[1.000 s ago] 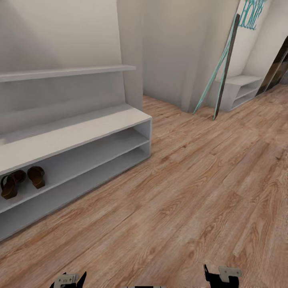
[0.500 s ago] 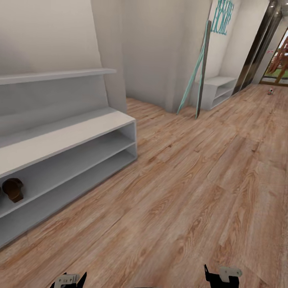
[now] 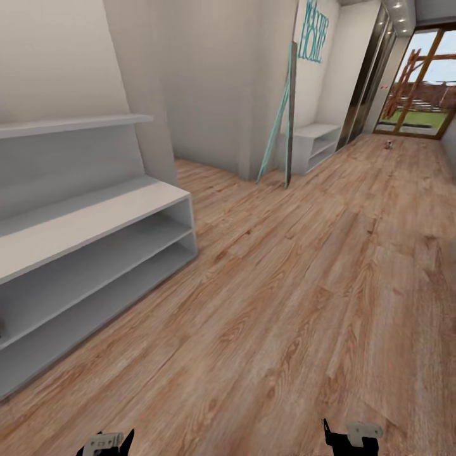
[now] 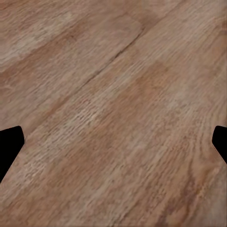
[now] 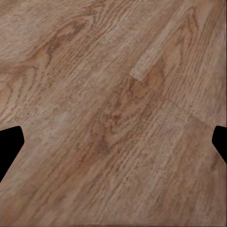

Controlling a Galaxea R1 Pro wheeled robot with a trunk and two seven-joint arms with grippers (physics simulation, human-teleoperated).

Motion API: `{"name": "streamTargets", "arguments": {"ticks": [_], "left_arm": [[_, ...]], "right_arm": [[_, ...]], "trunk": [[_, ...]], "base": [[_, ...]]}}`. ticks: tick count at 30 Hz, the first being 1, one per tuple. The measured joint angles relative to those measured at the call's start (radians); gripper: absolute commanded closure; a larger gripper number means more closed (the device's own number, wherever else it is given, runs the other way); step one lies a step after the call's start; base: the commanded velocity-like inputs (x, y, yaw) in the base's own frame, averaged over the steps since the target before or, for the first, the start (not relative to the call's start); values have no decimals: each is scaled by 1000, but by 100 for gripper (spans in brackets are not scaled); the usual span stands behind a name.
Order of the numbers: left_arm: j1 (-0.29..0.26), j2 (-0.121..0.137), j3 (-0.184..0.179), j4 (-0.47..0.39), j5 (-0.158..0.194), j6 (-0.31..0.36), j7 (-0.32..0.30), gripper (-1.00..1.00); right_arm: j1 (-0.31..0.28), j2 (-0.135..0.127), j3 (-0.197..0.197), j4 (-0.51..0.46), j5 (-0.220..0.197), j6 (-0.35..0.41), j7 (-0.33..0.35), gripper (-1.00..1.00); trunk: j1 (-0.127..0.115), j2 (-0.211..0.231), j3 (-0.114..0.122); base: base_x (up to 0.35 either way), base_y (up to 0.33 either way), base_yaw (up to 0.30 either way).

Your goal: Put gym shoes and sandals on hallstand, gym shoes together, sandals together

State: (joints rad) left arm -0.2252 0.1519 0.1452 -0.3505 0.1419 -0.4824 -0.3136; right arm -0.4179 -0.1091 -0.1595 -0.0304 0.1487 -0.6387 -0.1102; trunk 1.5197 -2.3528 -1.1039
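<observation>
Item: corridor transit, both grippers empty, shoes not yet reached.

You had the hallstand [image 3: 95,215] at the frame's left, its visible shelf rows bare. A small object [image 3: 389,145], possibly a gym shoe but too small to tell, lay far up the corridor floor [image 3: 285,304] at upper right, on the right gripper's [image 5: 113,142] side. Left gripper [image 4: 113,142] and right both stood wide open, holding nothing. Open planks lay ahead; a leaning board [image 3: 290,114] narrowed the left side.
</observation>
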Motion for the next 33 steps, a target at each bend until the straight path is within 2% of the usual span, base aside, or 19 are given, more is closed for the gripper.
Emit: {"name": "streamTargets", "arguments": {"ticks": [4, 21, 33], "left_arm": [[0, 0, -3, -5, -1, -1, 37, -100], [0, -1, -9, -2, -7, -1, 40, -100], [0, -2, -8, 2, -6, -1, 49, -100]], "right_arm": [[0, 0, 0, 0, 0, 0, 0, -100], [0, 1, 1, 2, 1, 0, 0, -100], [3, 3, 1, 3, 2, 0, 1, -100]], "trunk": [[0, 0, 5], [0, 0, 27], [-1, 0, 43]], "base": [[0, 0, -226], [15, 0, -197], [301, 0, -180]]}}
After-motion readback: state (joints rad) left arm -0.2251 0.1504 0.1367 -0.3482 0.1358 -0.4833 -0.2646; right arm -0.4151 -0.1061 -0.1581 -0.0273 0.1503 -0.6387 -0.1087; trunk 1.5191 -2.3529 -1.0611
